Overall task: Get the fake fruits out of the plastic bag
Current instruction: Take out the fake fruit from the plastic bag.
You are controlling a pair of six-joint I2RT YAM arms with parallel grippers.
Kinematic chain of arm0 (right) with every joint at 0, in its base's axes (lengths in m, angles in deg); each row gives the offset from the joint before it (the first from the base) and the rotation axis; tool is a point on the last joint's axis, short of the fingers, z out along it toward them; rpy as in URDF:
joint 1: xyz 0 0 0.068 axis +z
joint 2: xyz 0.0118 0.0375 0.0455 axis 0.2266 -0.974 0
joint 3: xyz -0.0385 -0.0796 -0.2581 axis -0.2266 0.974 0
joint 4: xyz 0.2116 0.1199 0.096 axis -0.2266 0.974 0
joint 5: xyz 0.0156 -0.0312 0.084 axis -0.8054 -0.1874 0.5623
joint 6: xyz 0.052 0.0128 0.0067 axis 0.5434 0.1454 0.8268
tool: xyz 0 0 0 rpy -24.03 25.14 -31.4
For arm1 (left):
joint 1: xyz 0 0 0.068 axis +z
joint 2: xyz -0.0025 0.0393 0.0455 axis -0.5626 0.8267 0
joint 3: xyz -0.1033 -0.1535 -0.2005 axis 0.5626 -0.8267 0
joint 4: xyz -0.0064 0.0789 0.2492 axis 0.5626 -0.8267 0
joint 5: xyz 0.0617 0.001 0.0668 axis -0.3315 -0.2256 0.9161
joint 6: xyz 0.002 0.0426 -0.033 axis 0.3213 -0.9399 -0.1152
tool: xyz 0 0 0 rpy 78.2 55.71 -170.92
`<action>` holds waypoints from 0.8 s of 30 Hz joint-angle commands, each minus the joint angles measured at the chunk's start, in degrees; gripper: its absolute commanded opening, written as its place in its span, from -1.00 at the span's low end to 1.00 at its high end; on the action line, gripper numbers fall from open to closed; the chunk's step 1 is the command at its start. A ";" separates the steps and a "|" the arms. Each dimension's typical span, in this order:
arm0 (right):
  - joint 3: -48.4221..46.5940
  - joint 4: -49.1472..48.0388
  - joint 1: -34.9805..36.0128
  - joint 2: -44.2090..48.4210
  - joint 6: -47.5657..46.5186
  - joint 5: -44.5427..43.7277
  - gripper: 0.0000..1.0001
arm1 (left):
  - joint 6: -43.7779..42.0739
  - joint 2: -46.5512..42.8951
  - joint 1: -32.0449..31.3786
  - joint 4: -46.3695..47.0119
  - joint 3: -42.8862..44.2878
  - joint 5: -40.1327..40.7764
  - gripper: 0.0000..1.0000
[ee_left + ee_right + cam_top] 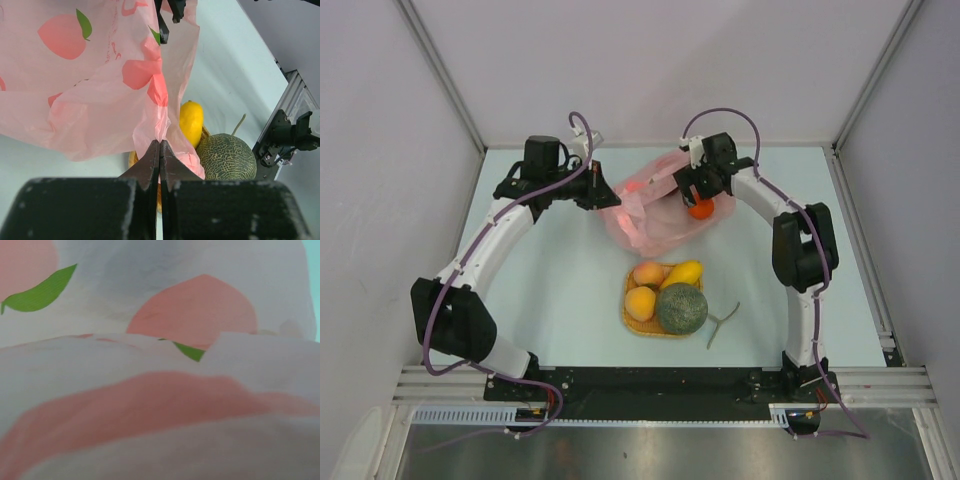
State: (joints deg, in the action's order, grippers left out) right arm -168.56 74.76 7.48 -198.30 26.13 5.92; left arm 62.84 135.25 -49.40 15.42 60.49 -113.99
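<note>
The pink plastic bag [650, 215] lies at the back middle of the table and covers the upper left of the left wrist view [100, 85]. My left gripper [603, 196] is shut on a fold of its edge [160, 145]. My right gripper [697, 198] is at the bag's right side, with a small orange fruit [701, 209] between its fingertips. The right wrist view shows only bag plastic [165, 390] pressed close; its fingers are hidden there. The melon [681, 308] [226, 157], the mango [682, 273] [191, 122] and two peach-orange fruits [648, 273] [640, 302] sit on the woven mat [631, 323].
A loose green stem [723, 322] lies on the table right of the mat. White walls close in the back and both sides. An aluminium rail [660, 380] runs along the near edge, and the right arm's base [285, 137] shows in the left wrist view.
</note>
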 commanded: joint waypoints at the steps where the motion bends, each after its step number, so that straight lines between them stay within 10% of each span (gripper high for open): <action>1: -2.71 -2.11 -1.15 -1.81 0.42 -2.24 0.92 | -1.45 0.11 -0.22 -0.03 1.83 0.08 -0.99; 11: -1.83 -1.66 -0.72 -4.27 -0.72 -0.12 0.88 | -1.36 0.20 -0.22 -0.03 1.48 0.26 -0.99; 24: 0.36 -1.14 0.95 3.36 -5.20 1.01 -0.10 | 0.57 0.38 -0.22 2.60 0.51 -0.62 -0.99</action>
State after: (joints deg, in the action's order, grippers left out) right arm -168.98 73.71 7.37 -202.08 23.62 5.90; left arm 62.93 135.78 -49.48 15.31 60.49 -113.94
